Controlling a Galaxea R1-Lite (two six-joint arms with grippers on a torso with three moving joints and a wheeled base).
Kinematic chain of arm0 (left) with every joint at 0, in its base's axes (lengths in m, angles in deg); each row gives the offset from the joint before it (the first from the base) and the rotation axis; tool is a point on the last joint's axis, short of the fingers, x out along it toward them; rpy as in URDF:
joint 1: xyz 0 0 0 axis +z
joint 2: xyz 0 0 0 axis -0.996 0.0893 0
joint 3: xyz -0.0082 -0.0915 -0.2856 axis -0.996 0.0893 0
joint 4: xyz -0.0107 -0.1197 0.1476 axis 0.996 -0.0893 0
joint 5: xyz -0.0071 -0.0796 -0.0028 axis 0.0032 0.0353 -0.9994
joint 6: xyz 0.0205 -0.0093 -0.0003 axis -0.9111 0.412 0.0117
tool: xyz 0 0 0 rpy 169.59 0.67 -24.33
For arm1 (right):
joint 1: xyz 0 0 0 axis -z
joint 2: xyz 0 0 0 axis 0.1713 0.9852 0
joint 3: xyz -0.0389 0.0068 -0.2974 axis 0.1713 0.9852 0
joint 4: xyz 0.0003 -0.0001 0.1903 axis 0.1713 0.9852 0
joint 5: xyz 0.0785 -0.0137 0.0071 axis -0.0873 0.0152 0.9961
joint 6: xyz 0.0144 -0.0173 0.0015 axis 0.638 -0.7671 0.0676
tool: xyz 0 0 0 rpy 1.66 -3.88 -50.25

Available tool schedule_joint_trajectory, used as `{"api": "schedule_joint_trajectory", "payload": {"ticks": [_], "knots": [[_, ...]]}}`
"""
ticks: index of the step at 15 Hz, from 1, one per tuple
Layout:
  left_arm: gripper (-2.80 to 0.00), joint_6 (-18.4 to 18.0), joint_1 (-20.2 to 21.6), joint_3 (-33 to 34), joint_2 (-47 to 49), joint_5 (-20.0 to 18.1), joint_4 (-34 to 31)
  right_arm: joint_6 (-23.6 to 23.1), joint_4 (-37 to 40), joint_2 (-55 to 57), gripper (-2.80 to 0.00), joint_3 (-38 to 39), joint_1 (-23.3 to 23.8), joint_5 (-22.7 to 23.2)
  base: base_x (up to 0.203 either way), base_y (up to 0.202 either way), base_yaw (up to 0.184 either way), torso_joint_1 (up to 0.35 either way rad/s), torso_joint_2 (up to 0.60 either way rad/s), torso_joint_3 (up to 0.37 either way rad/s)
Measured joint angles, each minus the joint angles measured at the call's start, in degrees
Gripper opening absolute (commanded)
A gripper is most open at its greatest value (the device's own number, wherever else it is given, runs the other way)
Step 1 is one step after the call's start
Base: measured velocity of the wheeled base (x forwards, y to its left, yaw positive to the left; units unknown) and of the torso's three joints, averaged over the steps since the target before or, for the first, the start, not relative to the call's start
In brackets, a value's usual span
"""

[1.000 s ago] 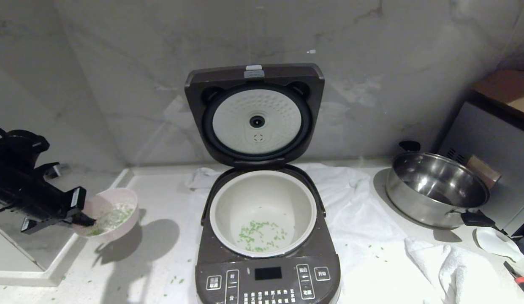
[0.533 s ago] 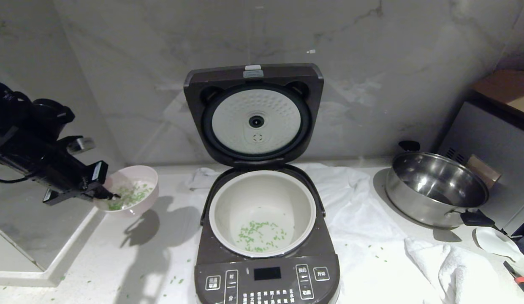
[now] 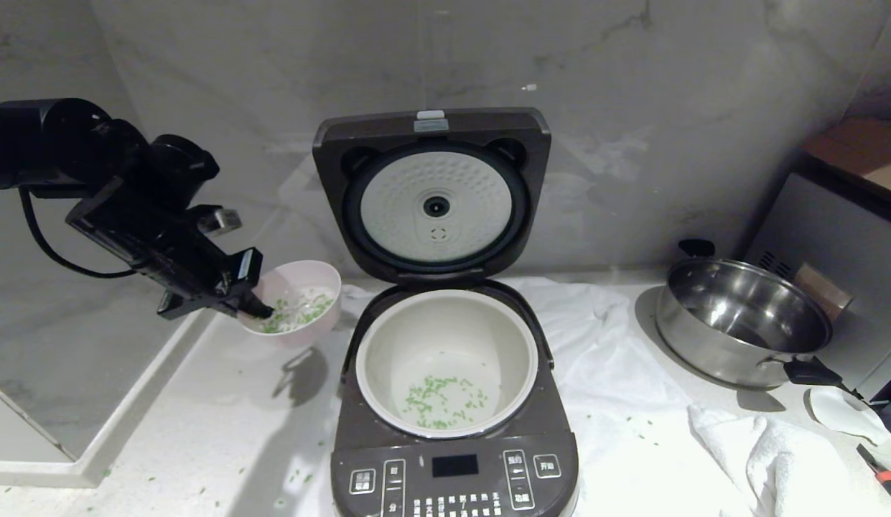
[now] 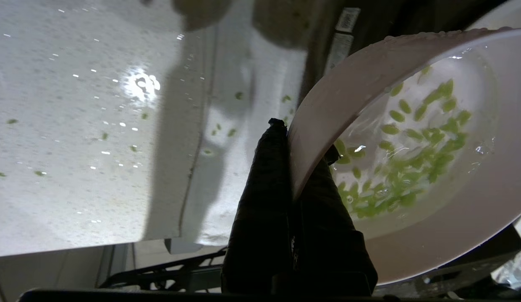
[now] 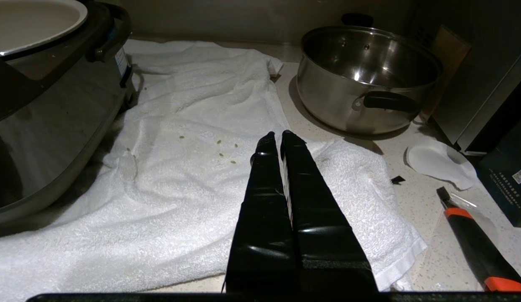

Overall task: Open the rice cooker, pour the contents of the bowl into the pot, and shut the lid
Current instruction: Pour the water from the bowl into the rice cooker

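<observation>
Gripping the bowl (image 3: 299, 301) by its rim, the left gripper (image 3: 262, 309) holds it aloft just left of the rice cooker (image 3: 452, 459); green contents (image 4: 407, 167) inside; lid (image 3: 432, 190) upright, pot (image 3: 445, 359) exposed; right gripper (image 5: 277, 140) pressed closed, empty, over the towel (image 5: 189, 167) beside the cooker.

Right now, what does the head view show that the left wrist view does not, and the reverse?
Only the head view shows the lid standing open, the pot with green bits at its bottom, the steel pan and the towel.
Only the left wrist view shows the fingers pinching the rim from both sides, one inside, one outside.
Both show the left gripper shut on the bowl, the green bits in it, and the strewn counter.
</observation>
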State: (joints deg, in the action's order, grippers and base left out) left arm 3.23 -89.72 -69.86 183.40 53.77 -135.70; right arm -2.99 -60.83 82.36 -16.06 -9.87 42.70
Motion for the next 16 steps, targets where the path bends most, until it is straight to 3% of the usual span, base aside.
{"api": "schedule_joint_trajectory", "payload": {"ticks": [8,14,16], "knots": [[-2.8,15.9,-10.8,2.6,-0.4,0.3,3.2,0.0,0.0,0.0,-2.8,0.0,0.0,0.0,0.0,0.0,0.0,0.0,0.0,0.0],[-2.8,21.8,-13.5,13.5,-2.5,0.8,25.0,0.0,0.0,0.0,-2.8,0.0,0.0,0.0,0.0,0.0,0.0,0.0,0.0,0.0],[-2.8,22.1,-13.7,16.1,-2.6,2.0,31.1,0.0,0.0,0.0,-2.8,0.0,0.0,0.0,0.0,0.0,0.0,0.0,0.0,0.0]]}}
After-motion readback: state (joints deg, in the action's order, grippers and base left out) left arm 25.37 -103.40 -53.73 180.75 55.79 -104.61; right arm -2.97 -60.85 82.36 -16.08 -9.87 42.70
